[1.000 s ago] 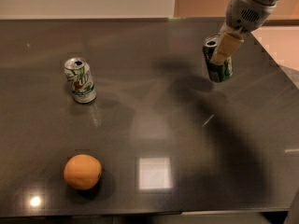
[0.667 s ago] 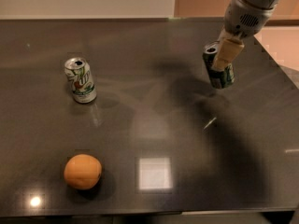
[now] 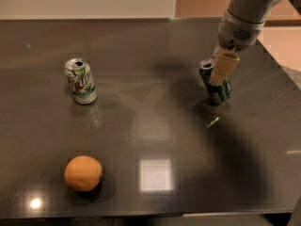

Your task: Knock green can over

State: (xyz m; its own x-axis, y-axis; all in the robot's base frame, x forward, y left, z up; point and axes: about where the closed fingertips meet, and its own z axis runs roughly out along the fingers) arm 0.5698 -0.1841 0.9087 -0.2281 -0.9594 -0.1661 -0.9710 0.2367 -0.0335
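1. The worktop (image 3: 155,55) is a dark, glossy slab that mirrors the lights.
2. My end effector (image 3: 221,74) hangs over the right rear, its tan tip against the green can; it is partly open, but I cannot tell whether it grips.
3. The white can (image 3: 81,81) is an upright metal cylinder, far left.
4. The orange (image 3: 83,173) is round and matte, at front left.
5. The green can (image 3: 225,91) is dark with a silver top and leans left, its base on the worktop.

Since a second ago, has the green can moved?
Yes. The green can has shifted down the frame, its base now about level with the white can's; the gripper is against its side.
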